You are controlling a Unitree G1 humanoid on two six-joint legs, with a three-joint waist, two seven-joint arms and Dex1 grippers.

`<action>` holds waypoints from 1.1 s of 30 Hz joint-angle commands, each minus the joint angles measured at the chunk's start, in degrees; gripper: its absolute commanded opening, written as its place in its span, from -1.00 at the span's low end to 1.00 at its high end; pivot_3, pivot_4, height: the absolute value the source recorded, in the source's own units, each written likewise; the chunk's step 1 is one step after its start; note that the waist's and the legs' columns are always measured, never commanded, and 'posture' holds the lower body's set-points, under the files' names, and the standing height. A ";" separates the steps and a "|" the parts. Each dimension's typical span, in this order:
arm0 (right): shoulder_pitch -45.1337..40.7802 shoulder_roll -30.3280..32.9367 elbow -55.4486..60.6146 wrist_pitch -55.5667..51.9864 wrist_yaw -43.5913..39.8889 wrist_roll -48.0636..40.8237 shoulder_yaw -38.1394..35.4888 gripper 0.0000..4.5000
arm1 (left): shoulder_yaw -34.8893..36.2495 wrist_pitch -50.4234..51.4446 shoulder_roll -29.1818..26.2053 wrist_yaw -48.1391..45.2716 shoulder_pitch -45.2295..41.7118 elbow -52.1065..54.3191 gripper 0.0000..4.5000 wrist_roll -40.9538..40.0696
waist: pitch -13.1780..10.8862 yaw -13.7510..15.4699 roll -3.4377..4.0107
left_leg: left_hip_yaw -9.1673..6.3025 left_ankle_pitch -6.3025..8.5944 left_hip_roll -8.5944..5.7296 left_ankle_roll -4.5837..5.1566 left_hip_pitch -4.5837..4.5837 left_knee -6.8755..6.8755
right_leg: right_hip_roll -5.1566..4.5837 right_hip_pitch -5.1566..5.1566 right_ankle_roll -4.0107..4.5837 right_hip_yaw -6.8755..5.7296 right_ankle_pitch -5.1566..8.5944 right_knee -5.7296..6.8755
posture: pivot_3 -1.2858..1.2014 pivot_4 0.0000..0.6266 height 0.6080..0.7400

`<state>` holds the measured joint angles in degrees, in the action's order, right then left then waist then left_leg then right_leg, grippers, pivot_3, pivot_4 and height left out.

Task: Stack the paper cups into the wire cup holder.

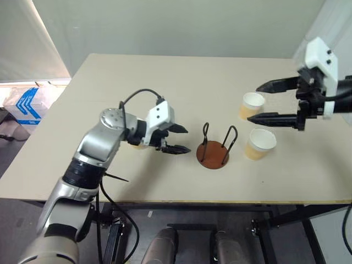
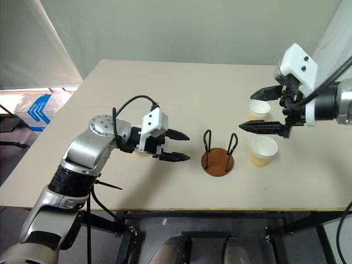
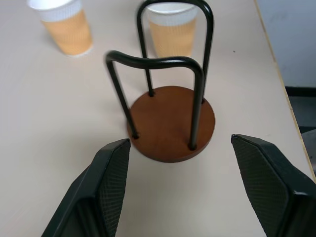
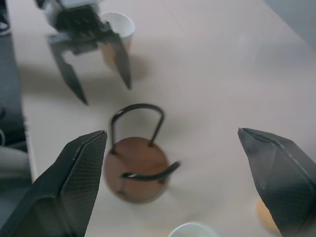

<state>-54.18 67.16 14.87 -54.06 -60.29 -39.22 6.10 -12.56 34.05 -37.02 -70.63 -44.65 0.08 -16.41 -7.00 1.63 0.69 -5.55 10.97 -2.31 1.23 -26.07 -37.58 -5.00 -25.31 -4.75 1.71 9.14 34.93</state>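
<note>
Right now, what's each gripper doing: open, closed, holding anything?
Left gripper: open, empty, beside the wire cup holder.
Right gripper: open, empty, above the paper cups.

No readable text anywhere — no words, numbers or brand names on anything here. The nearest thing to a sign is a blue chevron-style marking on a pale bag or box (image 1: 25,104) lying on the floor off the table's left side — bold blue arrow shapes, but no letters that can be made out.
</note>
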 commanded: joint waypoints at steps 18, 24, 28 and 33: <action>-15.12 -13.88 -36.81 31.02 -10.33 37.19 17.60 1.00 | 10.04 1.49 -6.01 5.22 -2.20 1.71 0.98 -4.57 | -0.01 -0.35 0.02 | -0.08 0.02 0.05 -0.15 0.04 0.23 | -0.01 -0.18 0.49 -0.09 -0.05 0.05 | 0.03 -0.52 1.00; -19.14 -19.80 -54.55 44.17 -8.77 49.17 22.45 1.00 | 11.14 2.10 -6.62 5.29 -2.37 5.01 0.98 -6.33 | -0.01 -0.54 0.02 | -0.09 0.01 0.06 -0.20 0.03 0.35 | -0.01 -0.28 0.72 -0.10 -0.19 0.06 | 0.03 -0.52 1.00; -21.77 -23.04 -64.71 49.22 -7.27 52.94 22.07 1.00 | 11.22 2.69 -7.19 5.98 -1.82 6.36 0.98 -6.51 | -0.03 -0.43 0.05 | -0.10 -0.02 0.08 -0.29 0.02 0.51 | -0.01 -0.38 0.75 -0.12 -0.21 0.11 | 0.03 -0.52 1.00; -25.13 -26.88 -75.63 53.51 -2.96 56.96 21.81 1.00 | 11.55 3.63 -8.03 7.05 -1.04 7.98 0.98 -7.10 | -0.03 -0.55 0.05 | -0.10 0.03 0.10 -0.38 0.03 0.57 | -0.01 -0.42 0.83 -0.12 -0.20 0.10 | 0.03 -0.52 1.00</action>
<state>-76.86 40.46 -58.78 -2.39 -64.97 16.30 29.02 -2.99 37.42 -44.06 -64.30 -45.61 5.80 -22.63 -7.03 1.08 0.75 -5.65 11.01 -2.20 0.83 -26.04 -37.01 -5.01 -25.73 -3.90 1.58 8.94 35.04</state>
